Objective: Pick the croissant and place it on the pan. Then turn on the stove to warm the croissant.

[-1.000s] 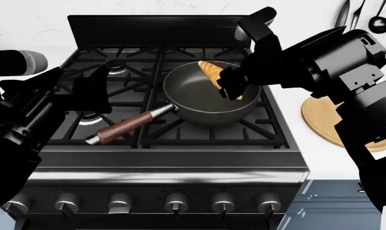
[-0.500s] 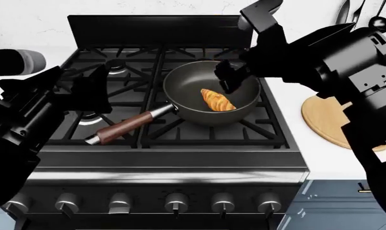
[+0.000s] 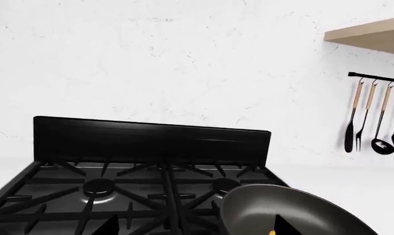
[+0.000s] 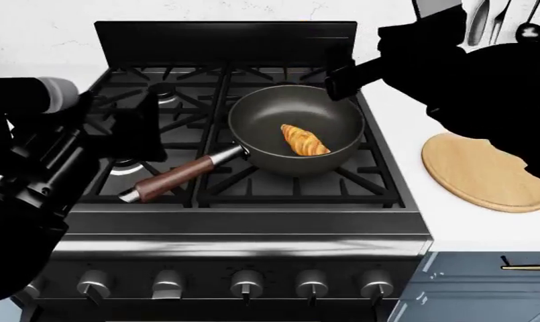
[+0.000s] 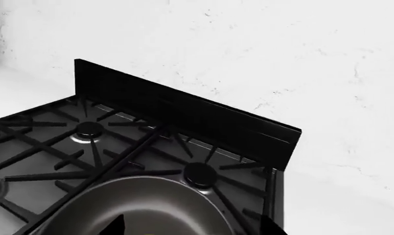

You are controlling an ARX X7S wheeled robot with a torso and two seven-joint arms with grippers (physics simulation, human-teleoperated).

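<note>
The golden-brown croissant [image 4: 304, 140] lies loose on the floor of the dark grey pan [image 4: 262, 127], right of its centre. The pan sits on the right-hand grates of the black stove [image 4: 251, 228], its wooden handle [image 4: 173, 179] pointing front-left. My right gripper [image 4: 339, 79] hangs open and empty above the pan's far right rim. In the right wrist view the open gripper [image 5: 193, 227] looks down into the pan [image 5: 138, 205]. My left gripper [image 4: 149, 127] is open over the left burners. The left wrist view shows this gripper [image 3: 197, 227] with the pan [image 3: 294, 210] beside it.
Six silver knobs [image 4: 246, 283] line the stove front. A round wooden board [image 4: 484, 174] lies on the white counter to the right. Utensils [image 3: 373, 117] hang on a wall rail under a shelf [image 3: 370, 34]. The stove's backguard [image 5: 183, 112] stands against the wall.
The right gripper opened and let the croissant fall into the pan, then pulled up and back to the right. The left arm barely shifted.
</note>
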